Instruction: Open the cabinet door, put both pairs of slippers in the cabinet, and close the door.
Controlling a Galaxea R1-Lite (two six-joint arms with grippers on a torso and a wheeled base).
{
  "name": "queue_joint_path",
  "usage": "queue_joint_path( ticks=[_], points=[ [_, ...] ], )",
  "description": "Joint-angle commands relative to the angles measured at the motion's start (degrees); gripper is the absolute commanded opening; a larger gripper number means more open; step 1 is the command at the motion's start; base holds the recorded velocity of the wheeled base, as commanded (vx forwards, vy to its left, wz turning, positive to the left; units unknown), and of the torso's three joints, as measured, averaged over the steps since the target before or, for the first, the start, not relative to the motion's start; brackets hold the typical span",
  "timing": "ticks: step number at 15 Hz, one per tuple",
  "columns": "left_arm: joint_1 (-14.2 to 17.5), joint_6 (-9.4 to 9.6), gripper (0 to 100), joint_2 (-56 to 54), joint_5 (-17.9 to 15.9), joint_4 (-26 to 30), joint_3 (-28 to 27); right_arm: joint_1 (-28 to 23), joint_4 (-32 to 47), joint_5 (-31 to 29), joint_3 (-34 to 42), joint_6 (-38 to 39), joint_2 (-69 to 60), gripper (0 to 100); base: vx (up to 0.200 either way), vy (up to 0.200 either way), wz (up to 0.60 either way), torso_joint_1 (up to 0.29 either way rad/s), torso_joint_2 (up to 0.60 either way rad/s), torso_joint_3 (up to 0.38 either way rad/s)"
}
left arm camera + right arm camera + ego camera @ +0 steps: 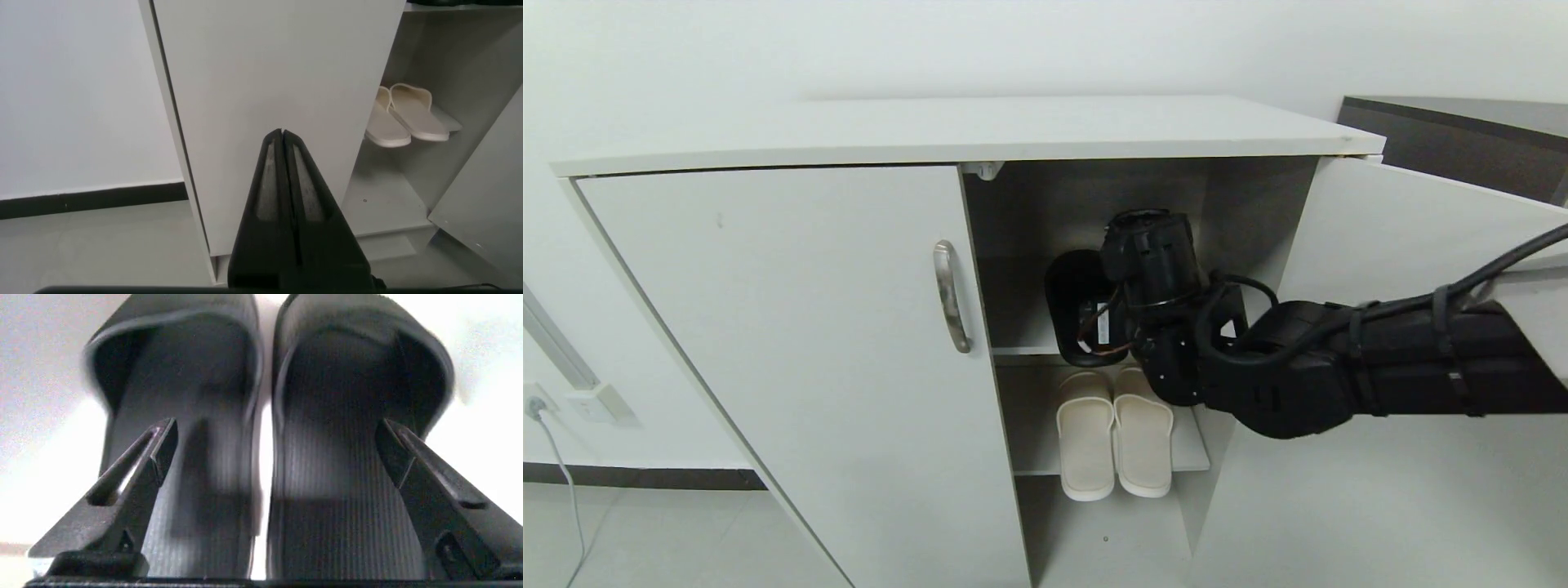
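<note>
My right end effector [276, 429] gapes wide astride the black slippers [335, 457], frame centre; probably light and squashy, best squeezed by their outer sides.

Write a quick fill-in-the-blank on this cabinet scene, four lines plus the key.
1. The white slippers lie on a shelf ___ the black slippers.
2. The ___ cabinet door stands open.
3. The right gripper straddles the ___ slippers.
4. The left gripper is ___.
Missing words: below; right; black; shut.
</note>
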Motion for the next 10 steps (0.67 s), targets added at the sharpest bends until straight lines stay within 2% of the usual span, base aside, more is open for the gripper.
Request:
queue_joint_path(
  ticks=[1,4,6,8,10],
  points=[
    [0.01,-0.01,0,0.07,0.01,-0.01,0.01,3.32,-4.63,0.20,9.83,-0.06,-7.34,100,0.000,0.000,0.00,0.000,0.00,0.000],
    [0.01,0.08,0,0.07,0.01,-0.01,0.01,6.57,-12.37,0.81,21.70,-0.32,-12.18,100,0.000,0.000,0.00,0.000,0.00,0.000],
    [0.01,0.08,0,0.07,-0.08,-0.01,0.01,7.19,-18.34,2.83,26.71,-0.49,-13.50,100,0.000,0.000,0.00,0.000,0.00,0.000],
    [0.01,0.17,0,0.07,-0.08,-0.01,0.01,7.19,-21.77,4.24,29.17,-0.49,-13.41,100,0.000,0.000,0.00,0.000,0.00,0.000],
    [0.01,0.17,0,0.07,-0.08,-0.01,0.01,7.19,-22.03,4.42,29.61,-0.49,-13.06,100,0.000,0.000,0.00,0.000,0.00,0.000]
  ],
)
